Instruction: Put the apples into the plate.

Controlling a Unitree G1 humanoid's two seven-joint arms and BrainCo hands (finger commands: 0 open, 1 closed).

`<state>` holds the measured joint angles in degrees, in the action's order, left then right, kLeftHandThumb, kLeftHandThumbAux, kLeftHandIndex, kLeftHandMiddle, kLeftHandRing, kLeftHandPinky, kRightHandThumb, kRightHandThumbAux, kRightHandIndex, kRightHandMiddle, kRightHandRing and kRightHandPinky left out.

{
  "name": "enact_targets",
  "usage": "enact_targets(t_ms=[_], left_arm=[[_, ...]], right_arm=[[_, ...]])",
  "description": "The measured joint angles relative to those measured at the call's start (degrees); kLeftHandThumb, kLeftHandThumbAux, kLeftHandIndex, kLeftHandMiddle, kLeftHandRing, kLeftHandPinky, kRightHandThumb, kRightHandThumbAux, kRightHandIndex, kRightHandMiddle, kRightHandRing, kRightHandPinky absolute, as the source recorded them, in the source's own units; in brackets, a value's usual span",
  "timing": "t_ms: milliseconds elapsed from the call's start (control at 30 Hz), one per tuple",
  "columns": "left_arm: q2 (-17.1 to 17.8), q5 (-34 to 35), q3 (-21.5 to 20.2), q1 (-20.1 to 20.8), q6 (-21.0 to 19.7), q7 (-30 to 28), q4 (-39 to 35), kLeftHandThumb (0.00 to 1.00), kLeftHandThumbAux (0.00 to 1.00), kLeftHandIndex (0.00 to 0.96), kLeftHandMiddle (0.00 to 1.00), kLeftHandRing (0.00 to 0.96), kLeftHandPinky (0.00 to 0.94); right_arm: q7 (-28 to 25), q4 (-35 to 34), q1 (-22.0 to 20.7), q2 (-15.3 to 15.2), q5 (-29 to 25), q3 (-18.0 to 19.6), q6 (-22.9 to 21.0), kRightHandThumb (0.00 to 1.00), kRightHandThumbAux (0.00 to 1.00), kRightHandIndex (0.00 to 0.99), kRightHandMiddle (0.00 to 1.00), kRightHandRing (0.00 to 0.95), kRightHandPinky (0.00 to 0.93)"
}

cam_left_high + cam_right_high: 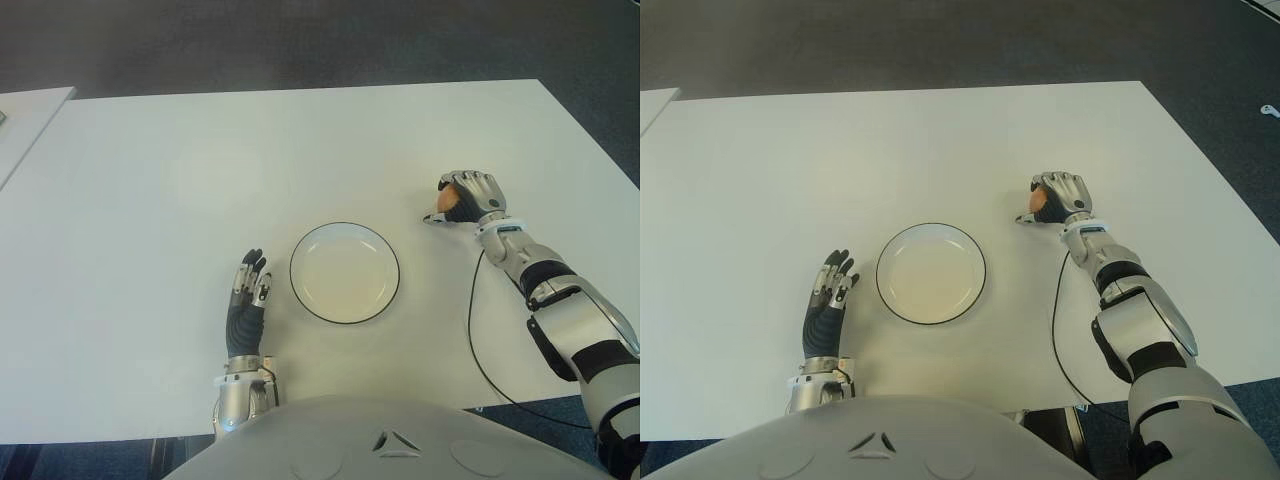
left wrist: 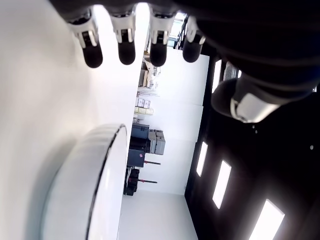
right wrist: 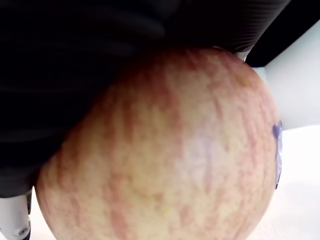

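A white plate with a thin dark rim sits near the table's front middle, nothing in it. To its right, my right hand is curled over a red-yellow apple, which fills the right wrist view as a streaked apple under dark fingers. The apple is at table level, apart from the plate. My left hand shows left of the plate, fingers straight and spread, holding nothing; its fingertips point past the plate's rim.
The white table stretches wide behind and to the left. A black cable runs along the table beside my right forearm. Another table's corner is at far left. Dark floor lies beyond the far edge.
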<state>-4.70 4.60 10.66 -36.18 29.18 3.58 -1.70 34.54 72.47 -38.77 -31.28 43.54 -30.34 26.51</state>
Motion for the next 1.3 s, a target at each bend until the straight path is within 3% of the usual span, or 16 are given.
enact_targets(t_ms=[733,1067,1300], left_arm=[[0.0,0.3,-0.6,0.5,0.4,-0.9,0.4,0.142,0.423,0.081,0.073,0.068,0.1],[-0.1,0.4,-0.7,0.7,0.4,-0.9,0.4,0.147,0.42,0.088,0.083,0.074,0.099],[-0.1,0.4,-0.8,1.1,0.4,-1.1,0.6,0.136,0.442,0.079,0.07,0.062,0.092]], right_arm=[[-1.7,-0.3,0.0,-0.5,-1.1,0.8,1.2,0.781,0.709,0.813,0.861,0.837,0.847],[-2.3,-0.4,0.0,-0.5,-2.3,2.4,1.3,0.824,0.691,0.825,0.866,0.85,0.856],[-2.9,-4.3,0.1,-1.0,-4.0,4.5,4.2,0.881,0.674,0.832,0.864,0.85,0.844]])
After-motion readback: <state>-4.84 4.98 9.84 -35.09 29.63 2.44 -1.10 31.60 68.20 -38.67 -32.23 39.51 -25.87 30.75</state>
